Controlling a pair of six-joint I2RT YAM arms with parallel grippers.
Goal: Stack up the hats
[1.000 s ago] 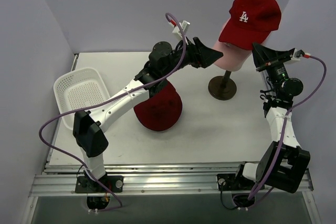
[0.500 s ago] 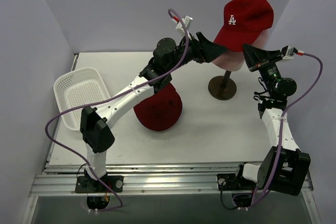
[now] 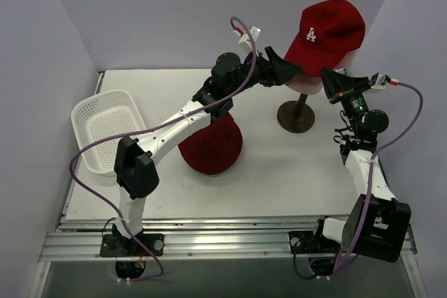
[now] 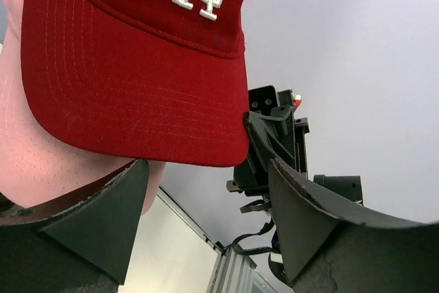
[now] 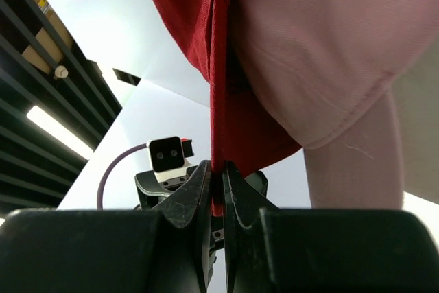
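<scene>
Top view is taken from above and behind the arm bases, angled down over the whole table [image 3: 279, 172]. Left wrist view is aimed upward between its own spread jaws, close under the red cap [image 4: 137, 66] brim. Right wrist view is pointed up along its closed jaws, which grip the cap's edge. The cap is shared by all three. The right arm [image 4: 274, 142] is caught from the left wrist, the left arm [image 5: 159, 175] from the right.

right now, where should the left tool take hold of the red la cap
Grip the red LA cap by the front edge of its brim, coming straight on from the cap's front. The brim is the flat, stiff part and juts toward the open left tool. The right tool pinches the fabric edge on the other side.
</scene>
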